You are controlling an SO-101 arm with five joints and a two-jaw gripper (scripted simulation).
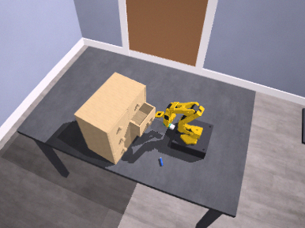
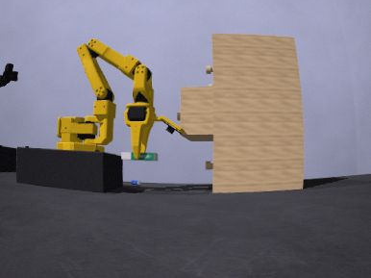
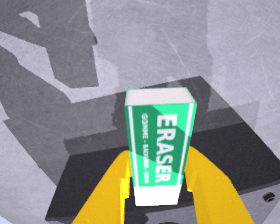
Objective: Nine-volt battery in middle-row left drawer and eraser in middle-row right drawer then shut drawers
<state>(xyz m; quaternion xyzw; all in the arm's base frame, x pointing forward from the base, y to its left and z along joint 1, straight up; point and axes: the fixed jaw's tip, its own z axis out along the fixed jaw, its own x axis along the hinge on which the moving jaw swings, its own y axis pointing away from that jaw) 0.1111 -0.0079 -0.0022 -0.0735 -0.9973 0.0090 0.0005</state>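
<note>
My gripper (image 1: 168, 125) (image 2: 138, 156) (image 3: 156, 172) is shut on the eraser (image 1: 172, 127) (image 2: 151, 157) (image 3: 160, 132), green-sleeved with white ends. It holds the eraser level above the table, between the arm's base and the chest. The wooden chest (image 1: 108, 95) (image 2: 259, 114) has its right drawer of the middle row (image 1: 147, 125) (image 2: 196, 107) pulled well out. The part of its inside that shows in the top view holds nothing that I can make out. The left drawer of the middle row looks shut. I cannot see the nine-volt battery.
The yellow camera mount (image 1: 160, 114) (image 2: 168, 122) on my wrist reaches close to the open drawer's front; I cannot tell whether they touch. A small blue cylinder (image 1: 161, 162) (image 2: 136, 182) lies on the table near the black base (image 1: 190, 151) (image 2: 62, 169).
</note>
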